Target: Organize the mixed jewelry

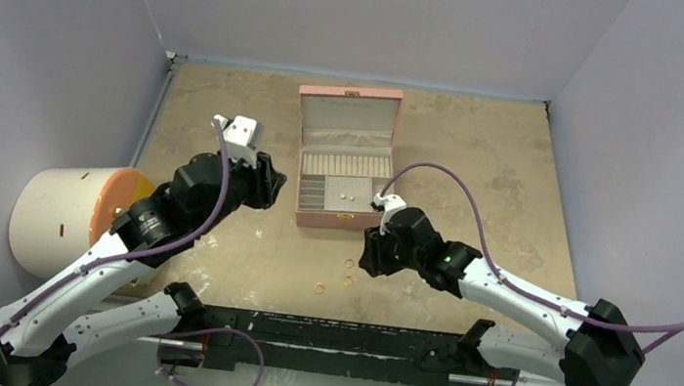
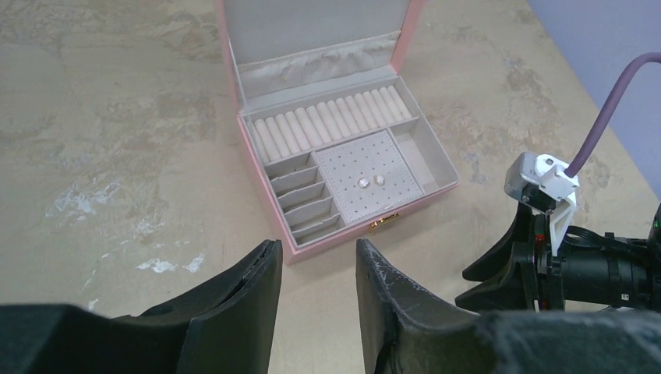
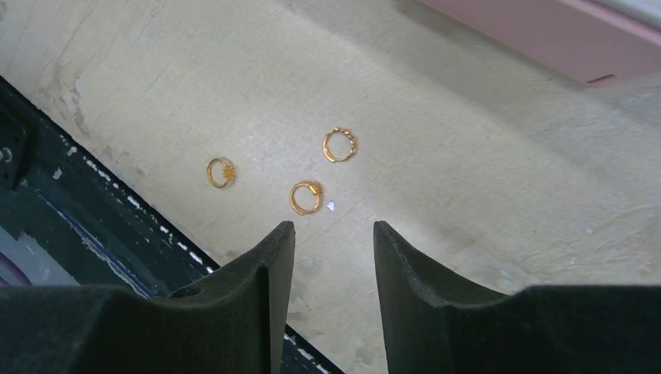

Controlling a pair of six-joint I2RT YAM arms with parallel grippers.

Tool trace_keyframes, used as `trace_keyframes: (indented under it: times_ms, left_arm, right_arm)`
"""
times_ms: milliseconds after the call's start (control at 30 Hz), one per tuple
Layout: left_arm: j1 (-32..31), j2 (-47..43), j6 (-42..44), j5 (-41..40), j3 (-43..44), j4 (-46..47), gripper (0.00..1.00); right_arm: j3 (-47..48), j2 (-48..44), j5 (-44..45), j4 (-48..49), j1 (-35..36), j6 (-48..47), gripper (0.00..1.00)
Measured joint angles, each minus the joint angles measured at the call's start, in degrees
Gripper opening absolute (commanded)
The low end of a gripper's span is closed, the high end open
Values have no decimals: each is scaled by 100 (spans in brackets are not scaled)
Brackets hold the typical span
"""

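Observation:
Three small gold rings lie on the tan table in the right wrist view: one [image 3: 220,172] to the left, one [image 3: 305,197] just ahead of the fingertips, one [image 3: 340,145] farther on. From above they show as tiny rings [image 1: 349,264] [image 1: 348,280] [image 1: 319,289] in front of the open pink box [image 1: 339,221]. My right gripper [image 3: 334,227] is open and empty, low over the table beside them [image 1: 370,256]. My left gripper [image 2: 318,253] is open and empty, left of the box [image 1: 268,184]. Two tiny studs [image 2: 363,183] [image 2: 379,179] sit on the box's perforated pad.
The box [image 2: 335,238] has ring rolls, small slots and a raised lid. Its pink wall shows at the right wrist view's top [image 3: 546,31]. A cream and orange cylinder [image 1: 70,214] stands at the left. The black table edge [image 3: 93,226] runs close in front of the rings.

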Motion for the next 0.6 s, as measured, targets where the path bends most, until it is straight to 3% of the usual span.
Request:
trace_keyframes:
  times_ms: [600]
  left_arm:
    - [0, 17, -7, -17, -354, 39, 39]
  right_arm:
    - [-9, 1300, -487, 721, 518, -514, 44]
